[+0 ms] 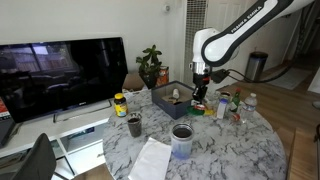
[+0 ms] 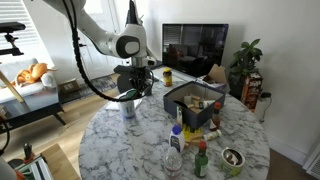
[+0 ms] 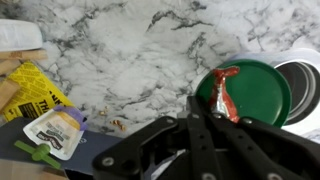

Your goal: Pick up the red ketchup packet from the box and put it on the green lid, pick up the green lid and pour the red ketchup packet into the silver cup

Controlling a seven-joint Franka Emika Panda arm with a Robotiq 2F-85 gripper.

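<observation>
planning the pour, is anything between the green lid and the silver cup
Nothing visible. In the wrist view the lid, with the packet on it, lies right beside the cup, with no object between them. The gripper is at the lid's edge.

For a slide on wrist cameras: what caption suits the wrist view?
Gripper pinching the green lid, which carries the red ketchup packet, beside the silver cup.

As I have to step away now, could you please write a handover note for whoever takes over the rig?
End effector: seems shut on the rim of the green lid, judging by the wrist view.
Red ketchup packet: lying on the lid; silver cup right beside it.
Done: packet out of the box, onto the lid.
Left: tip the packet into the cup.
</observation>
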